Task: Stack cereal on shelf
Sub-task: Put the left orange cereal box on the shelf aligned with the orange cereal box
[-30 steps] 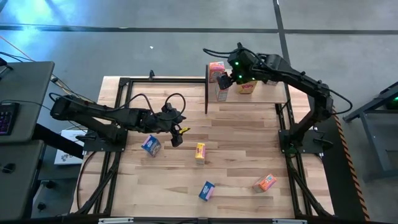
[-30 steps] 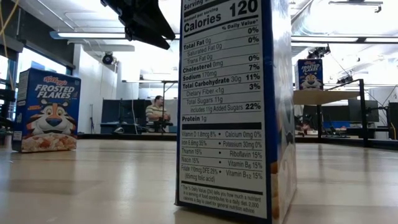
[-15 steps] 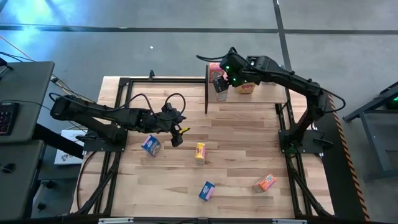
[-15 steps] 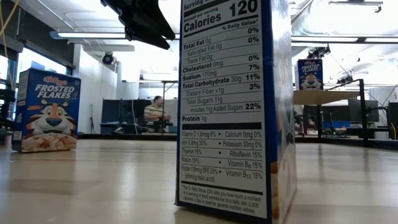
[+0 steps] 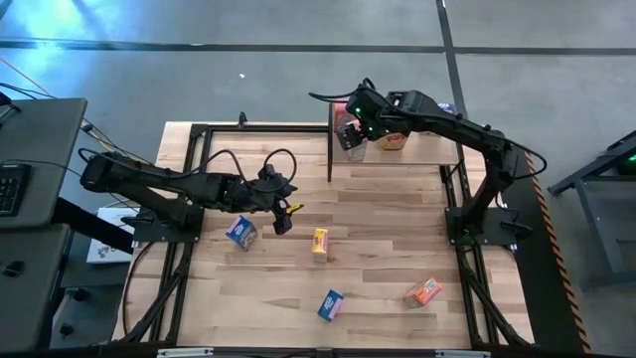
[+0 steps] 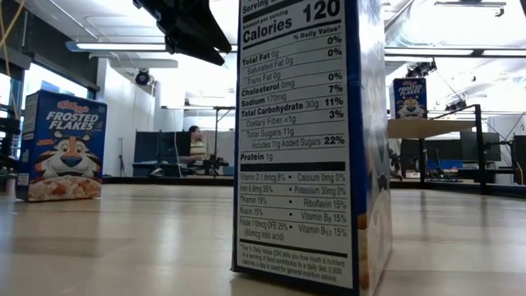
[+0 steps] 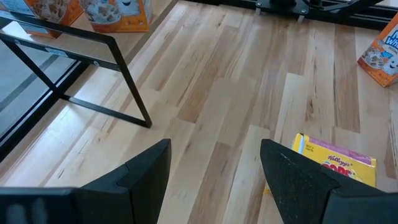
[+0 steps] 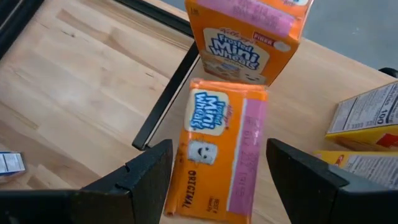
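Two orange boxes (image 8: pixel 230 87): at shelf's (image 5: pixel 427 151) nine-o'clock edge.
Right gripper (image 8: pixel 217 171): jaws open; we should close on the orange box between them.
Left gripper (image 7: pixel 214 165): open, idle.

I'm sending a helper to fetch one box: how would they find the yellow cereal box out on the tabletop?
On the big wooden tabletop, look below the left gripper, near the middle. The yellow box stands alone there; the loose boxes around it are blue or orange.

The middle of the counter (image 5: pixel 388 229) is left bare between the scattered boxes. The shelf (image 5: pixel 432 149) is crowded at one end by orange-pink boxes (image 8: pixel 219 149) and yellow boxes (image 5: pixel 395 140), and its black posts (image 7: pixel 134 93) bar the approach from below.
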Tool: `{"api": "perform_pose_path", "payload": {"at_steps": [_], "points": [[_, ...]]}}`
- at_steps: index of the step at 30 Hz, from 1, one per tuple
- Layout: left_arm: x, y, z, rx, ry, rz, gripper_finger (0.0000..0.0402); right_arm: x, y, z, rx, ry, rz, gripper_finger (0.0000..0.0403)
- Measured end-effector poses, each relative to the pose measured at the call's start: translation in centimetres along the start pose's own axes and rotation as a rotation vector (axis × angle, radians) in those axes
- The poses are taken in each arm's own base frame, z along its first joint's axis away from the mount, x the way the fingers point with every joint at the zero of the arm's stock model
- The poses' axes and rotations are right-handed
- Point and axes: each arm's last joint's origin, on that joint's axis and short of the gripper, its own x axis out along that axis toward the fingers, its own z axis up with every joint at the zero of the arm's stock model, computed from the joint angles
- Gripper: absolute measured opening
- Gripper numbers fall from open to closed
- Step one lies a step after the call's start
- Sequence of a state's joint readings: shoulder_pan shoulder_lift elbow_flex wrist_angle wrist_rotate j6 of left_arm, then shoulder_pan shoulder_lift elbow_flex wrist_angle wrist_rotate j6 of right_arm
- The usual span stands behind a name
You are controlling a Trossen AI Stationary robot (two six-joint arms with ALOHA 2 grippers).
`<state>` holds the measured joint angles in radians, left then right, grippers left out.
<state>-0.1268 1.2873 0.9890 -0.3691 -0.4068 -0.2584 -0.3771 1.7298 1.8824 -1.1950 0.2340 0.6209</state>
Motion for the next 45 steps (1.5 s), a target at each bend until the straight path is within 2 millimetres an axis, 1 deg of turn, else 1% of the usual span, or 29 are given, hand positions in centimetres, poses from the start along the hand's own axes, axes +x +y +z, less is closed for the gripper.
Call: {"api": "perform_pose_path", "payload": {"at_steps": [5,13,18,24,30,36,45], "points": [[0.0,0.0,0.0,0.0,0.0,0.0,0.0239,0.0,-0.05,-0.07,-0.008,0.008,-0.005,0.0245],[0.0,0.0,0.0,0.0,0.0,0.0,0.0239,0.0,-0.07,-0.11,-0.089,0.012,-0.006,0.0196],[0.0,0.0,0.0,0.0,0.0,0.0,0.0239,0.0,-0.06,-0.1,-0.165,0.011,-0.004,0.0179],[0.0,0.0,0.0,0.0,0.0,0.0,0.0239,0.0,0.05,0.02,-0.321,0.0,0.011,0.0177],[0.0,0.0,0.0,0.0,0.0,0.0,0.0239,-0.02,0.47,0.35,-0.492,-0.027,0.089,0.0177],[0.0,0.0,0.0,0.0,0.0,0.0,0.0239,0.08,0.2,0.55,-0.679,-0.021,0.142,0.0177],[0.0,0.01,0.0,-0.001,0.0,0.0,0.0239,0.2,-0.23,0.83,-0.952,-0.039,0.14,0.0177]]}}
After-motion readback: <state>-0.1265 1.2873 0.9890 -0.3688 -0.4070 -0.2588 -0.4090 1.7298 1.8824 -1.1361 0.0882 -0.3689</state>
